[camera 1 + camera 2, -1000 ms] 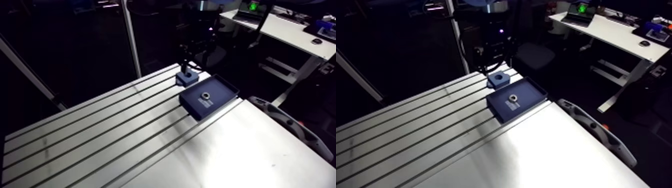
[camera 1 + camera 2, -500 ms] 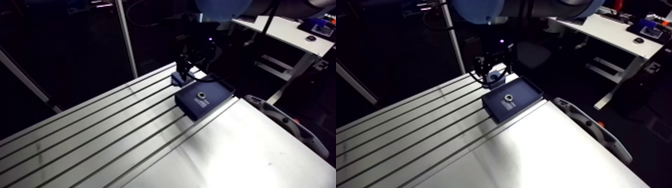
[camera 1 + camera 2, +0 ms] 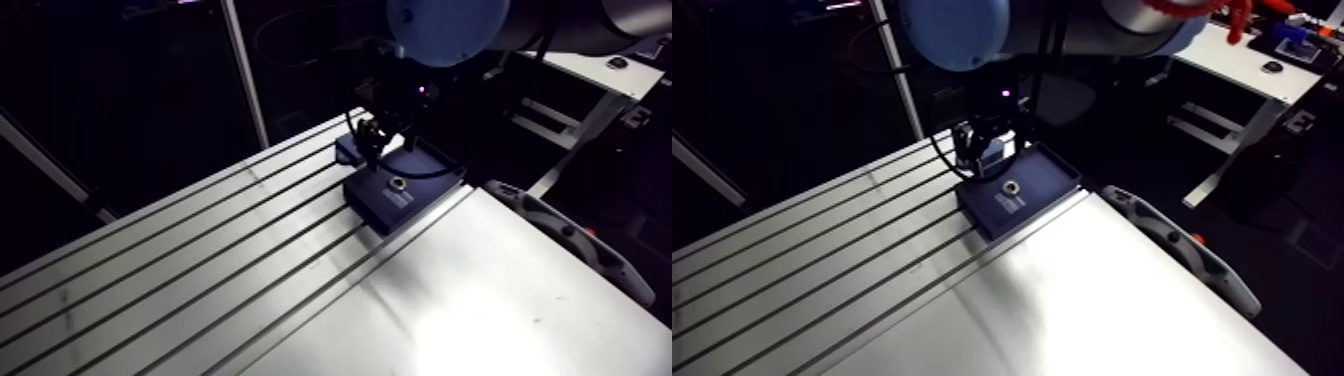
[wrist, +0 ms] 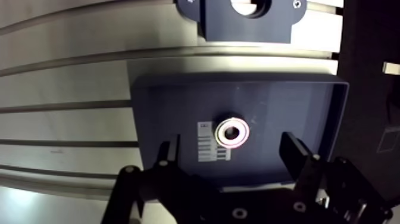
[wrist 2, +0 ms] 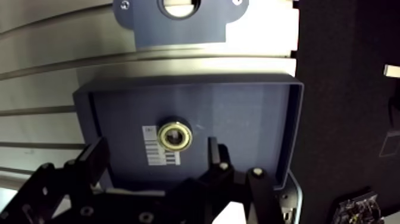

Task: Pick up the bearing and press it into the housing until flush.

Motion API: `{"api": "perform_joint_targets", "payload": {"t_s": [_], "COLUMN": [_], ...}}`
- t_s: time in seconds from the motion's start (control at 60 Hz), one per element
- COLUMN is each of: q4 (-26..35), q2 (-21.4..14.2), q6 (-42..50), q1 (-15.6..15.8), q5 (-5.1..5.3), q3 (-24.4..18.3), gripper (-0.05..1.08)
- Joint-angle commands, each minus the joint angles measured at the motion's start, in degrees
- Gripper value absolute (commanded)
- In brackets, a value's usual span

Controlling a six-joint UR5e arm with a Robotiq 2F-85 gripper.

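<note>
Bearing [image 4: 232,131]: small metal ring lying flat, bore upward, so its axis stands vertical and there is no long side to favour. It rests on the floor of the tray, touching or just beside a white printed label [image 4: 205,142].

Tray [image 4: 297,101]: dark blue, shallow and walled, set on the table [image 4: 65,77].

Tool [image 4: 231,149]: above the tray, not touching the bearing. Fingers [image 4: 296,154] are spread wide with nothing between them. The bearing lies just ahead of the fingertips, about centred across the gap.

Judgement: the pick turns on a short advance and a straight descent so the fingers straddle the ring.

Housing [image 4: 220,24]: blue block with a round bore, on the table beyond the tray's far wall, further ahead of the tool. The bore is empty.
</note>
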Motion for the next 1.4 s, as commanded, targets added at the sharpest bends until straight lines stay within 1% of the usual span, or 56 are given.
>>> {"api": "perform_joint_targets", "payload": {"t_s": [0.017,0.133,0.55,0.8,1.3,1.35,1.4], "q4": [-1.3,-1.4,-4.9,-5.4,-6.3,-6.3,-6.3], "q2": [0.9,0.9,1.7,2.5,2.5,2.5,2.5], "q6": [-0.1,-0.1,-0.2,-0.1,-0.1,-0.1,-0.1], "q1": [-0.1,-0.2,-1.0,-1.1,-1.1,-1.1,-1.1], "q5": [-0.73,-0.74,-0.74,-0.74,-0.83,-0.83,-0.83], "q3": [0.7,1.0,2.6,3.3,3.8,3.8,3.8], "gripper": [0.18,0.18,0.24,0.26,0.32,0.35,0.35]}}
